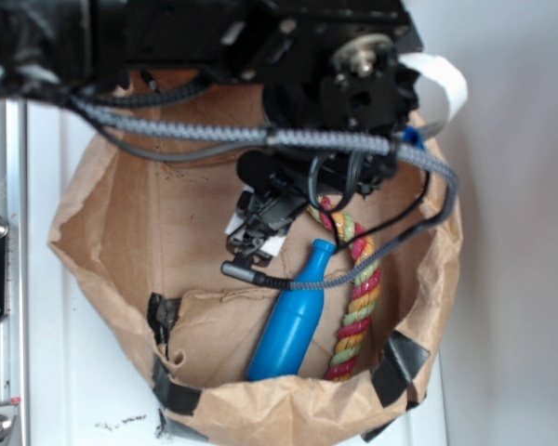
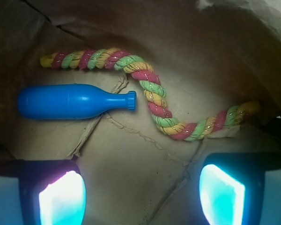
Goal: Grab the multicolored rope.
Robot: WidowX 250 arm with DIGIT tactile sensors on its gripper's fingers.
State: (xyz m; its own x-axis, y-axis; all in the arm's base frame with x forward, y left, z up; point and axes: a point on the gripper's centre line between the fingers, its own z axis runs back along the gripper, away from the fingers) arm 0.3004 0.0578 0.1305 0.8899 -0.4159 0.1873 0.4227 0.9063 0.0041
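Gripper [image 2: 141, 192] is spread wide with nothing between the pads [image 2: 62, 199], hanging inside the paper bag [image 1: 102, 232] above its floor. Taking the blue bottle [image 2: 70, 101] as reference in the wrist view: gripper sits below it and toward its cap side, over bare creased paper, not touching anything. The rope [image 2: 152, 96] starts just above the bottle body, runs along it toward the cap, then bends down past the cap end and curves off away from the bottle, ending near the bag wall. Rope looks clear of the bottle along the body, bare paper between them; at the cap there's a small gap. In the exterior view the rope [image 1: 353, 307] lies beside the bottle [image 1: 293, 321] on the side away from the aluminium rail [image 1: 9, 279], both on the bag floor, with the grey braided cable [image 1: 344, 139] draped across above them. Status, judging from this: approach into the bag done, no contact with rope, grasp not started. Left: shift the gripper over the rope's middle bend, which is clear of the bottle's cap, come down, close. Risk I'd flag: catching the bottle cap or bag paper if the descent is off toward the bottle.
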